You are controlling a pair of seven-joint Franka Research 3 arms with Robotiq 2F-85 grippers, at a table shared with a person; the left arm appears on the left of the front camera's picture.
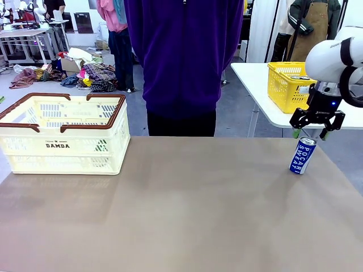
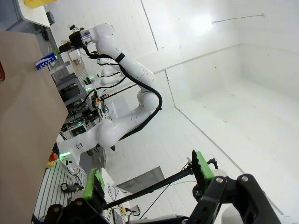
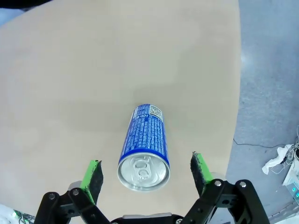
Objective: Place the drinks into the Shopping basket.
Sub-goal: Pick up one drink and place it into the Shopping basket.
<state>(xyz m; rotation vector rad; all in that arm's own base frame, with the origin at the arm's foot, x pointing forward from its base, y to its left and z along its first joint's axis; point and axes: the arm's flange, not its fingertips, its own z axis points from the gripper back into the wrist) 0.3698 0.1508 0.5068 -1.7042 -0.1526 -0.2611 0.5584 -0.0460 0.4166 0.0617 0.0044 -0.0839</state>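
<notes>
POCARI SWEAT can (image 1: 303, 156) is standing near counter's (image 1: 187, 215) right edge, right fingers (image 3: 201, 170) hovering spread over it; DAMDA basket (image 1: 34, 150) sitting far left of it; left fingers (image 2: 95, 186) spread.

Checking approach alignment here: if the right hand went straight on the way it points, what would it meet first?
The blue can, on its silver top. It stands on the table, centred between the open fingers of the right hand. The gap between hand and can is hard to judge.

The tan table (image 1: 181, 215) carries a blue can (image 1: 303, 156), standing upright just beneath the right tool (image 1: 310, 135). A cream basket (image 1: 62, 136) sits well apart from that tool, at the table's far left corner.
</notes>
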